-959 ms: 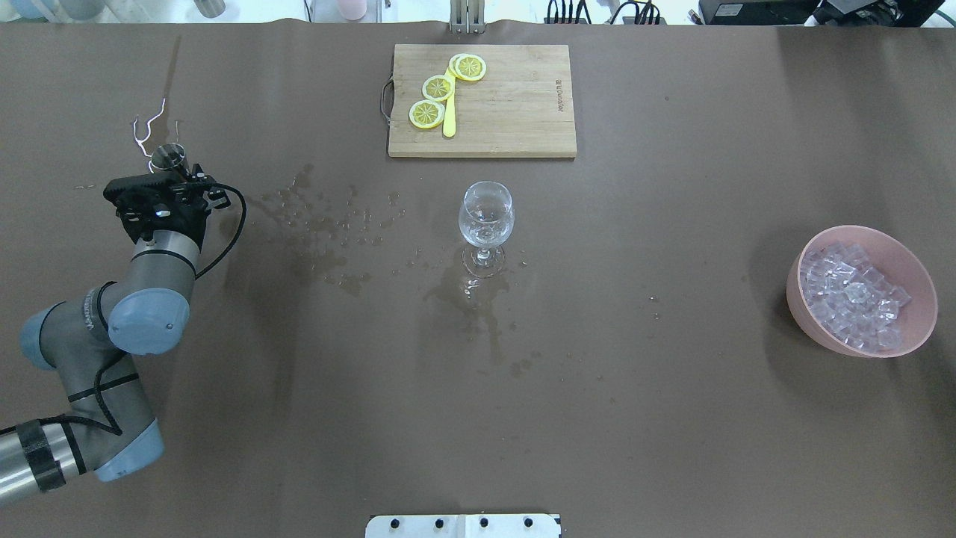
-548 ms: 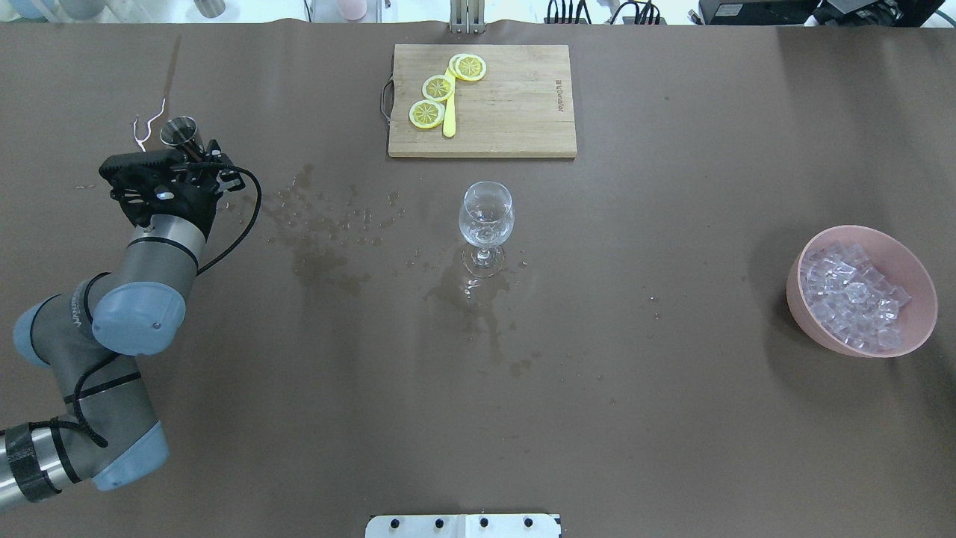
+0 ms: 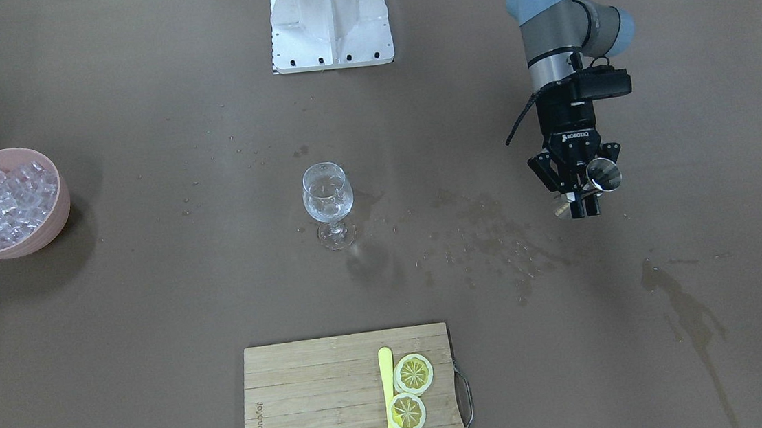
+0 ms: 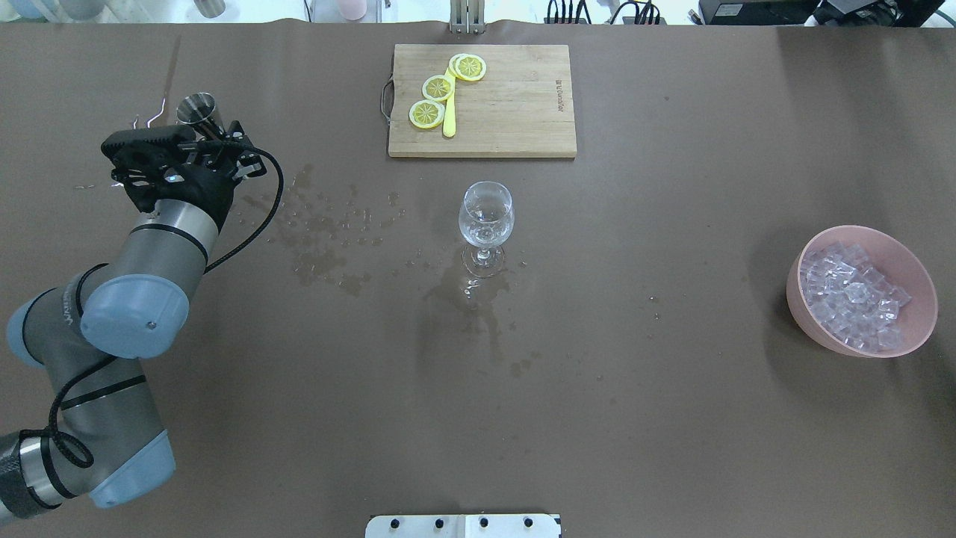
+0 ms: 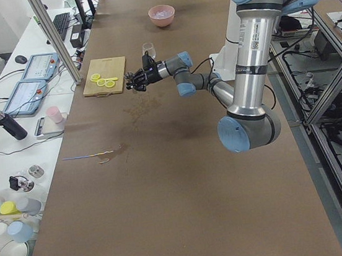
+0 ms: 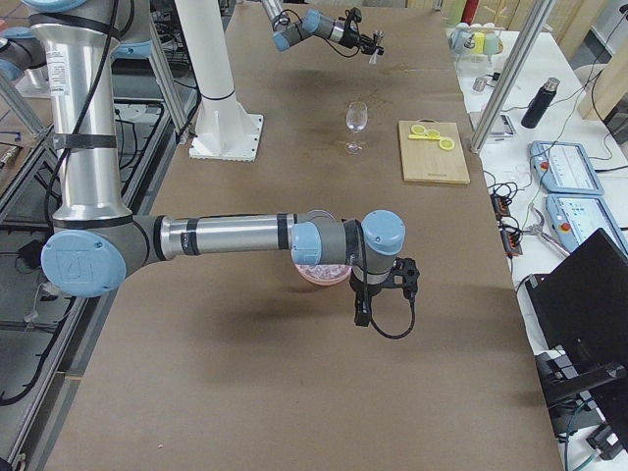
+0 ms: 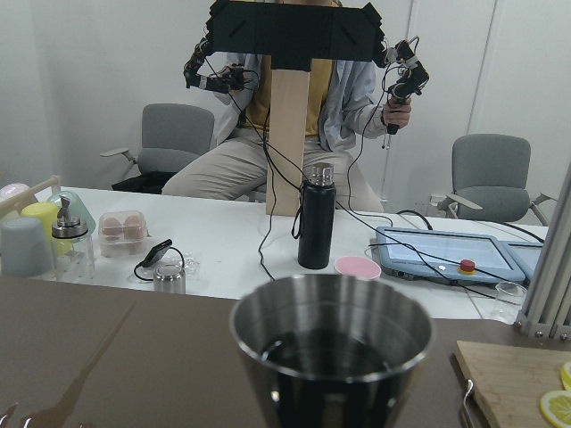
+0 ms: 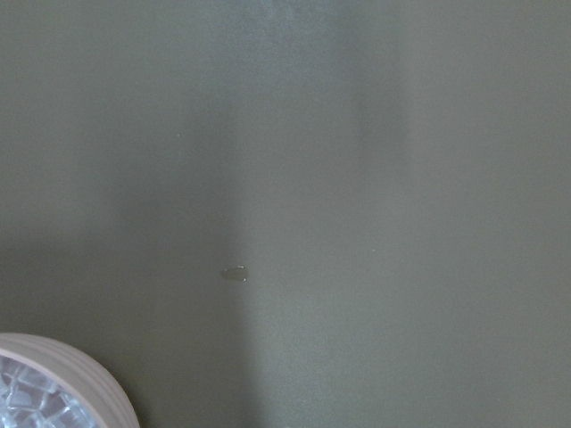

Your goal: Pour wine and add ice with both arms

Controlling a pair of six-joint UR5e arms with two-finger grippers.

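ROBOTIQ, white on black, on the body of the left claw [image 3: 581, 202], just behind the fingers [image 3: 590, 204] clamped on the steel cup [image 3: 604, 175]. Burned-in brand mark along one edge of the cutting board [image 3: 313, 385], well apart from that claw toward the robot's right: too small to read. Pale lettering down the left arm [image 4: 168, 239] behind the claw, also illegible.

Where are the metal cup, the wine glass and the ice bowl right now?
metal cup [image 4: 196, 110]: overhead view, on its open mouth.
wine glass [image 4: 485, 213]: overhead view, on its rounded bowl.
ice bowl [image 4: 923, 299]: overhead view, on the bare pink inner wall.
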